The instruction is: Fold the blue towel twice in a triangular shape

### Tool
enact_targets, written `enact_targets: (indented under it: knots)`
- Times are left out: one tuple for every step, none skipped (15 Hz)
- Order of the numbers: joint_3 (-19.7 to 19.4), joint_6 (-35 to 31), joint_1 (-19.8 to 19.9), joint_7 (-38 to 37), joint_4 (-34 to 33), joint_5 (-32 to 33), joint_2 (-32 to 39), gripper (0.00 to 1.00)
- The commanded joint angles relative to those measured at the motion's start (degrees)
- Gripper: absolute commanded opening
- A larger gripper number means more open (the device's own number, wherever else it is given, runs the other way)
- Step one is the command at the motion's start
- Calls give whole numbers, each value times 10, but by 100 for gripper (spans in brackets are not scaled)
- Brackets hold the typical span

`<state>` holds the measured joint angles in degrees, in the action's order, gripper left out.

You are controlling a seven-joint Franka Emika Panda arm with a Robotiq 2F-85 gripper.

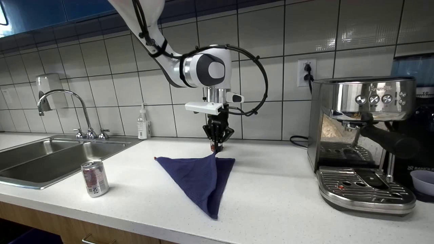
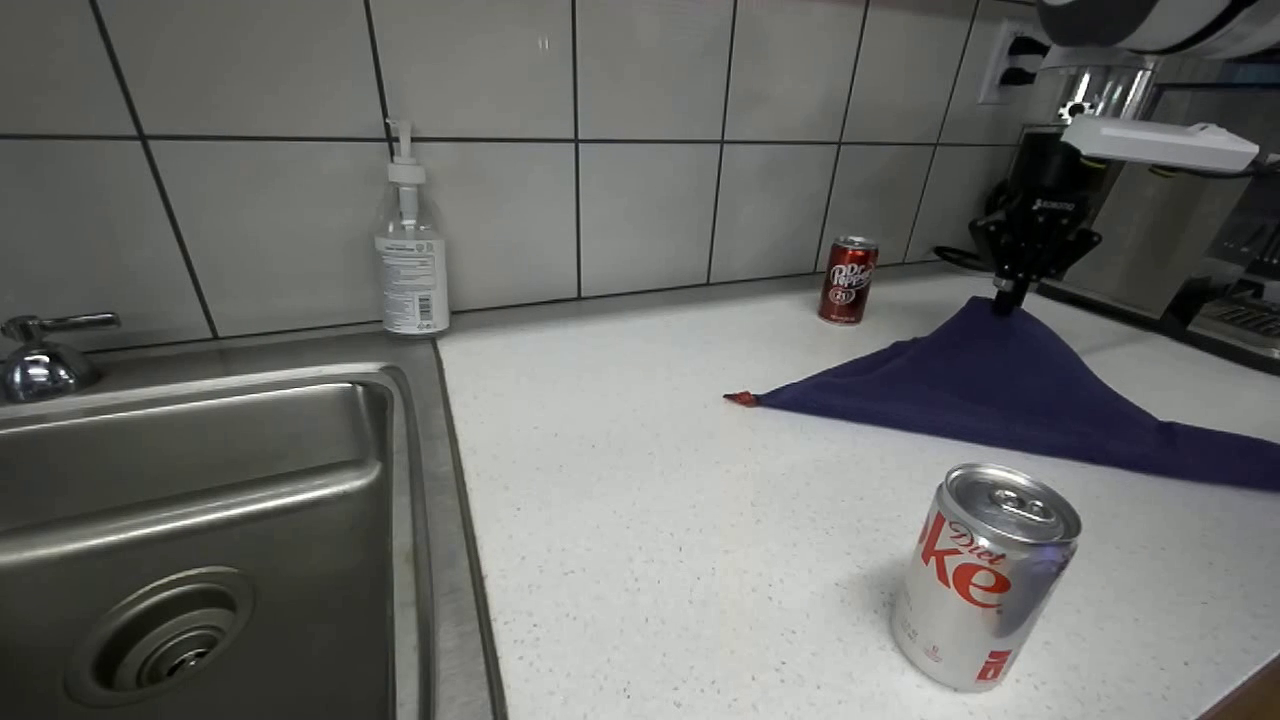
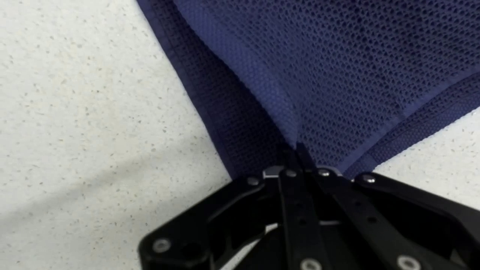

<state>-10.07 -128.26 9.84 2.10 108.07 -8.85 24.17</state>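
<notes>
Gripper (image 3: pixel 294 149) pinched tight on a raised tip of the blue towel (image 1: pixel 198 179), I judge my step to be laying this flap over the darker layer beneath. I should travel low and slow, line up the edges, and let go only when the flap lies flat, lest the under layer drag. The blue towel slopes down from the gripper and spreads over the counter (image 1: pixel 271 196).

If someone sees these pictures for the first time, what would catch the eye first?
Probably the dark blue towel on the white counter, its raised peak pinched in the gripper. Then, in an exterior view, perhaps the shiny espresso machine right of the towel and the silver can left of it.
</notes>
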Motion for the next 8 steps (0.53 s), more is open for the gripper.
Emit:
enact_targets:
  knots:
    - [1,11,7,-28,-31,15,24,1]
    - [0,11,6,-34,-38,17,31,1]
    - [-1,11,7,-38,-43,17,36,1]
    - [-2,13,8,-42,-50,17,41,1]
    - [-2,14,9,-45,-58,16,47,1]
    - [-3,14,9,-48,-65,17,52,1]
    - [-3,14,9,-51,-71,17,58,1]
    - [-4,15,9,-55,-78,19,64,1]
